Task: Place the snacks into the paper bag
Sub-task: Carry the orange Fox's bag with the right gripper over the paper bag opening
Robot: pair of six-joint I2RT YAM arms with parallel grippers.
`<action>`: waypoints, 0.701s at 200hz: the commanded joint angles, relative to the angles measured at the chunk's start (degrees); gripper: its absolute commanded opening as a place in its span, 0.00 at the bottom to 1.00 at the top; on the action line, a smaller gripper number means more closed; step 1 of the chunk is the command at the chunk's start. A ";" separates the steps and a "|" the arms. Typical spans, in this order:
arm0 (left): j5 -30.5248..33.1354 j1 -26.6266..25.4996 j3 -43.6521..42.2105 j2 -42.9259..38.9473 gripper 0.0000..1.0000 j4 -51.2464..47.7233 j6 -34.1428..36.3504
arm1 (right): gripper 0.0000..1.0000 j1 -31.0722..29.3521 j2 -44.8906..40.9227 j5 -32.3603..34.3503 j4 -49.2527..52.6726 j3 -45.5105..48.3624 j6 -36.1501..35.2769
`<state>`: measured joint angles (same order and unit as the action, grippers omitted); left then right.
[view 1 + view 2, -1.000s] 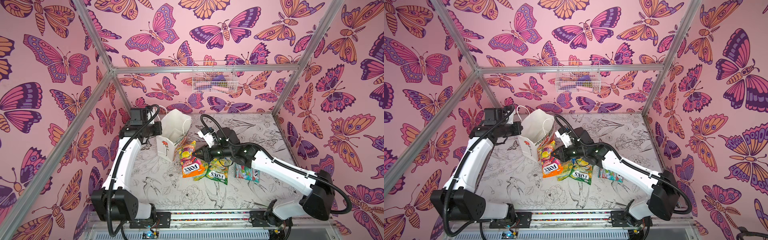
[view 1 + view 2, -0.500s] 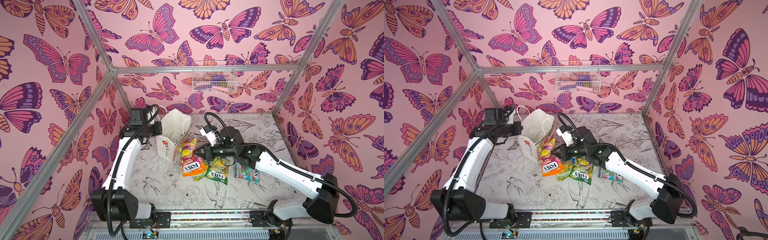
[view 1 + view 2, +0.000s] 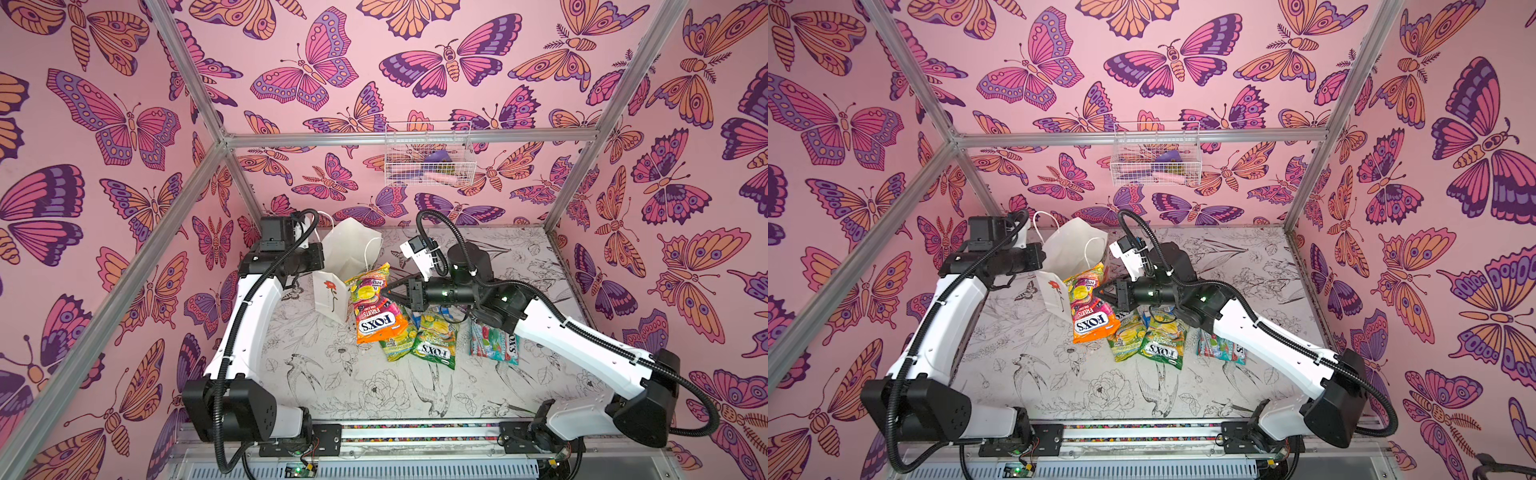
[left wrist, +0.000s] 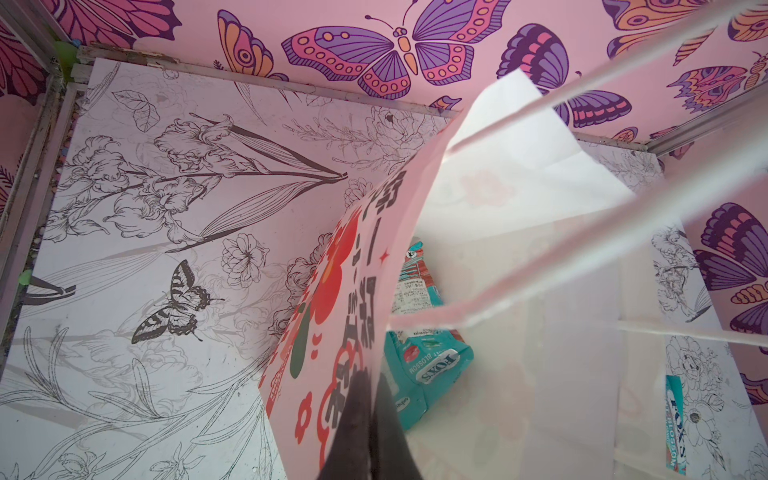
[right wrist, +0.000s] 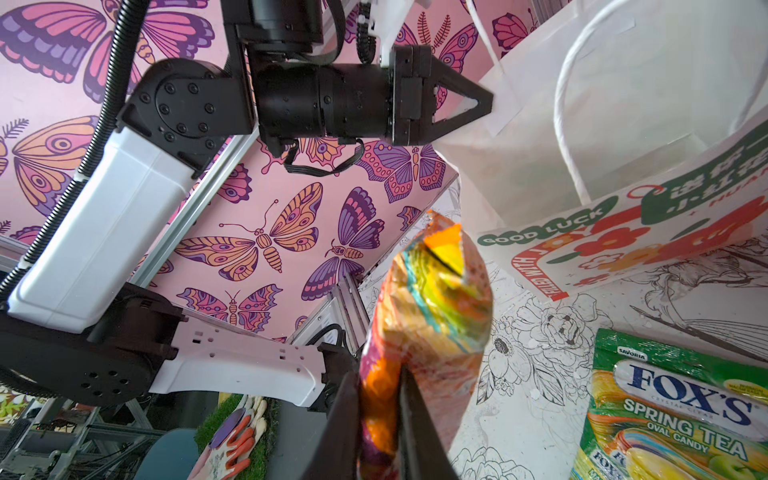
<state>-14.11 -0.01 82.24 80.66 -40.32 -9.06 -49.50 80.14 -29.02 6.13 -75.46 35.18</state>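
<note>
While left fingers (image 4: 357,424) pinch paper bag (image 3: 330,295) rim, right fingers (image 5: 419,428) clamp orange packet (image 3: 380,322) beside it; teal packet (image 4: 424,357) apparently inside.

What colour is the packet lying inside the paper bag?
The packet is teal; the left wrist view shows it best.

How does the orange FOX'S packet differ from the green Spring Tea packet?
The orange packet is pinched in the right gripper, held up beside the paper bag; the green packet lies flat on the table, ungripped. Orange reads Fruits, green Spring Tea. Both are FOX'S bags.
</note>
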 commanded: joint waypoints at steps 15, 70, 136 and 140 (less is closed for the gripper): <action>-0.12 0.05 -0.90 -1.17 0.00 1.05 -1.31 | 0.00 0.01 -1.12 1.78 -7.57 -3.39 3.90; -0.74 -0.25 -1.11 -1.21 0.00 1.47 -2.09 | 0.00 0.01 0.59 4.83 -10.08 -7.57 7.10; -0.51 -2.39 -1.79 -1.46 0.00 2.81 -4.20 | 0.00 -0.07 3.16 12.13 -14.34 -9.33 12.02; -0.33 -2.64 -1.82 -1.47 0.00 2.93 -4.41 | 0.00 -0.03 3.26 12.85 -14.75 -9.18 12.37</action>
<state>-14.11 -1.37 81.65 80.58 -39.11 -11.86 -49.50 82.37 -21.28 -2.50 -83.07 44.21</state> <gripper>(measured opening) 0.048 0.166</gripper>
